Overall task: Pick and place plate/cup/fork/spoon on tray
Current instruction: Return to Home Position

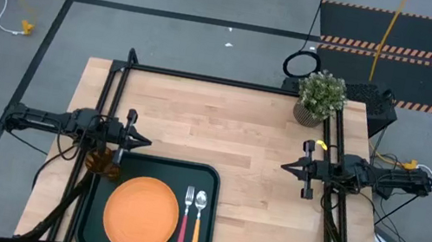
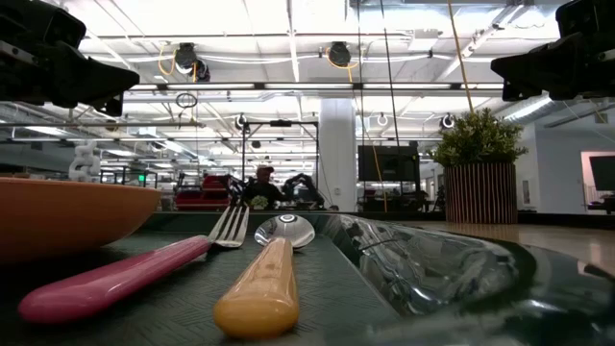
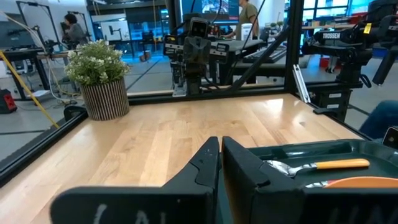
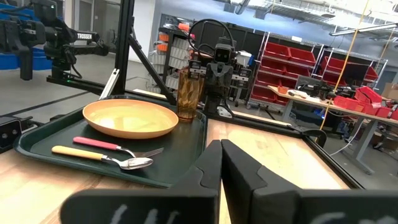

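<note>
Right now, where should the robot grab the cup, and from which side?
Grip the cup around its upper wall, near the rim, coming from above. It stands upright on the tray's corner, close beside the plate, so a sideways approach risks bumping the plate.

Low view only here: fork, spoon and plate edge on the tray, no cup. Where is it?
Observer: The cup stands upright in the tray's corner nearest the left arm, just beside the plate.
Operator: Is either arm holding something?
Observer: No. The left gripper is shut and empty, just beyond that corner. The right gripper is shut and empty over bare table, facing it.
Operator: Is the plant in the way?
Observer: No. The potted plant sits at the table's far corner on the right arm's side, well clear of the tray.
</note>
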